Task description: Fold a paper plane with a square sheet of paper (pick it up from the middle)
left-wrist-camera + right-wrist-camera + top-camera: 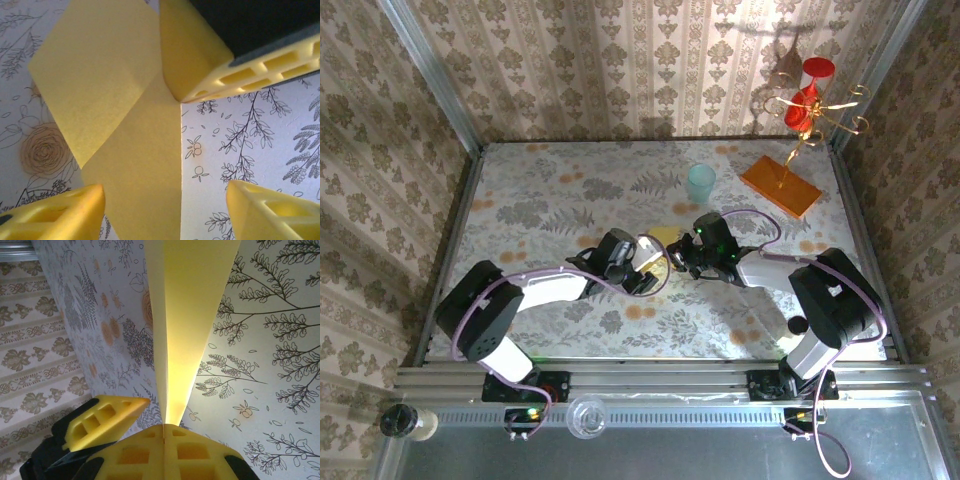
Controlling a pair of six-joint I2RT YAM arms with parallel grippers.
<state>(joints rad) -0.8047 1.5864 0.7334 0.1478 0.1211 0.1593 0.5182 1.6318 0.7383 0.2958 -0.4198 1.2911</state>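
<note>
**Item 1.** Sheet of thin matte yellow paper (664, 237), partly folded. It sits mid-worktop between the two hands. The left wrist view (100, 90) shows a slanted flap turned over a narrower straight-edged strip, with a crisp diagonal crease. In the right wrist view (185, 305) it is doubled along a sharp fold, tapers toward the fingertips and glows translucent at the crease.

**Item 2.** Right hand (682, 252), with black housing and yellow moulded-plastic fingers pierced by rectangular cells. Its fingertips are clenched flat together on the narrow end of the paper (164, 432). One rounded finger (200, 50) presses at the fold's inner corner.

**Item 3.** Left hand (648, 268), of the same build. Its wedge-shaped fingers stand released and apart (165, 210). The paper strip runs between them, its edge beside one finger and clear of the other.

**Item 4.** Worktop (550, 200), with a smooth pale covering printed with grey ferns, leaf sprigs and orange-brown roses.

**Item 5.** Pale teal cup (701, 183), cylindrical and upright, on the far side of the paper.

**Item 6.** Orange rectangular slab (780, 187) at the far right corner. It carries a thin gold wire stand (805, 110) with curled arms and red pieces on it.

**Item 7.** Walls (620, 60), papered in a beige damask stripe.
</note>
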